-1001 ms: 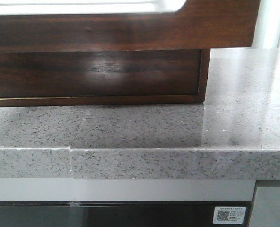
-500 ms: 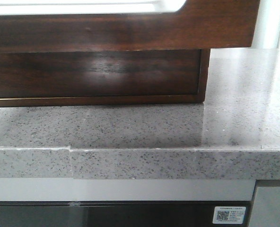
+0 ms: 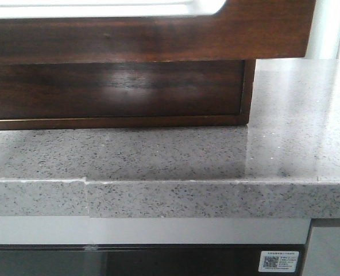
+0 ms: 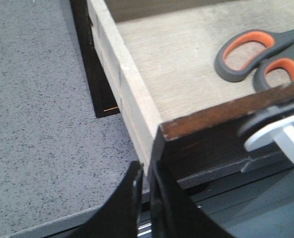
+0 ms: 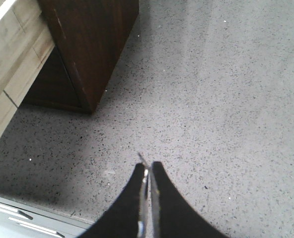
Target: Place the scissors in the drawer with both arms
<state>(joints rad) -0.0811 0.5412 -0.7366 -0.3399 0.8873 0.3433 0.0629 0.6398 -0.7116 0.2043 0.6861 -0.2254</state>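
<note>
Lying in 1 open drawer (image 4: 152,59), 1 scissors (image 4: 258,57), 2 tools closed

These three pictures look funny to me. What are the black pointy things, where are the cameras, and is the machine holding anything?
They come from a robot with two arms. One camera looks forward, low over a speckled grey counter, at the dark-brown front of a pulled-out drawer. The other two cameras sit on the robot's wrists, so each sees its own pincer.

The black pointy things are those pincers. The left gripper hangs by the drawer's front corner, jaws together. The right gripper hangs over bare counter, jaws together too. Neither holds anything.

Inside the drawer lie scissors with grey-and-orange handles, resting on its pale wooden floor. So the scissors are already in; the drawer is not yet closed.
</note>
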